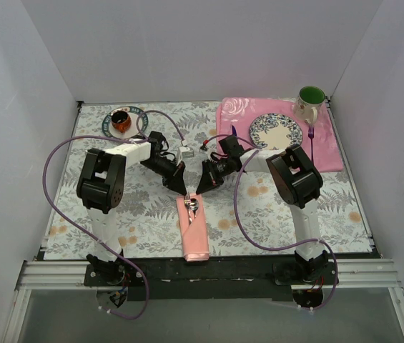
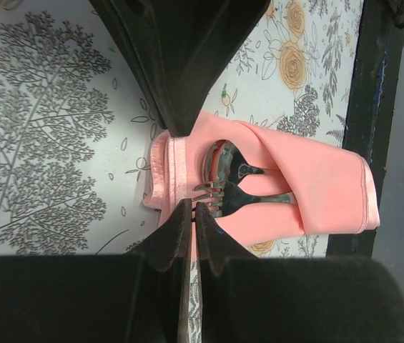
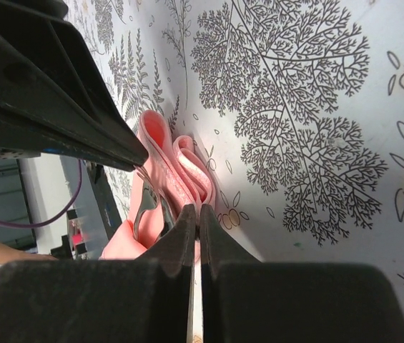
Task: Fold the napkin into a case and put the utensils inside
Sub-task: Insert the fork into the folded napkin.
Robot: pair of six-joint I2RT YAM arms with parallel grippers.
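The salmon-pink napkin lies folded as a narrow case [image 1: 194,232] near the table's front edge, long side running front to back. A silver spoon [image 2: 224,158] and fork [image 2: 223,196] stick out of its far open end, handles tucked inside. My left gripper [image 1: 184,190] and right gripper [image 1: 199,190] meet tip to tip at that far end. In the left wrist view my left gripper [image 2: 191,209] is shut on the fork tines. In the right wrist view my right gripper [image 3: 193,211] is shut on the folded cloth layers [image 3: 191,168].
A rose-patterned pink placemat [image 1: 330,153] at the back right holds a patterned plate [image 1: 276,131], a green mug [image 1: 310,100] and a purple fork [image 1: 311,132]. A saucer with a brown cup [image 1: 123,120] stands back left. The black front rail [image 1: 209,268] runs just beyond the case's near end.
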